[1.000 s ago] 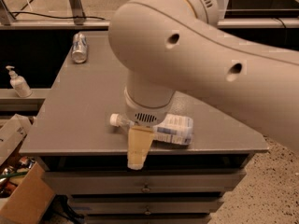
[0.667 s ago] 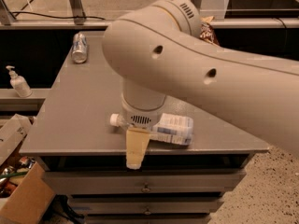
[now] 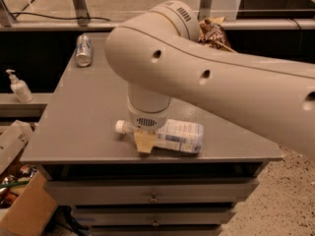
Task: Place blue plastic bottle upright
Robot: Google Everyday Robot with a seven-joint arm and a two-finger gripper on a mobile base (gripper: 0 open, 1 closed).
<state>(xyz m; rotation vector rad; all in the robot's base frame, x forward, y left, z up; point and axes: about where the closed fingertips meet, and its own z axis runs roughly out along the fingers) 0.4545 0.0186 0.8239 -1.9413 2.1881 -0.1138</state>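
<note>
At the near left, on the floor, stands a brown cardboard box [image 3: 23, 211]. Above it the grey table [image 3: 74, 107] has drawers [image 3: 152, 191] in its near face.

Close to the near edge of the table top lies the blue plastic bottle [image 3: 180, 135]. It is on its side, with the white cap [image 3: 119, 127] pointing left and the blue-and-white label to the right.

The gripper [image 3: 145, 144] is down at the bottle's neck, and its tan end lies across the near side of the neck. It cannot be told if the gripper is clamped on the bottle or loose around it.

The wrist stands vertical above the neck. From it the thick white arm [image 3: 211, 82] bends over and runs to the right edge of the view.

At the far left corner of the table a silver can [image 3: 83, 49] stands upright. A brown snack bag [image 3: 212, 33] shows behind the arm. A small white pump bottle [image 3: 18, 86] stands on a ledge at the left.

Compared with a second ago, the tan end reached down past the table's near edge, and now it stops at the bottle. The bottle lies in the same place as before.
</note>
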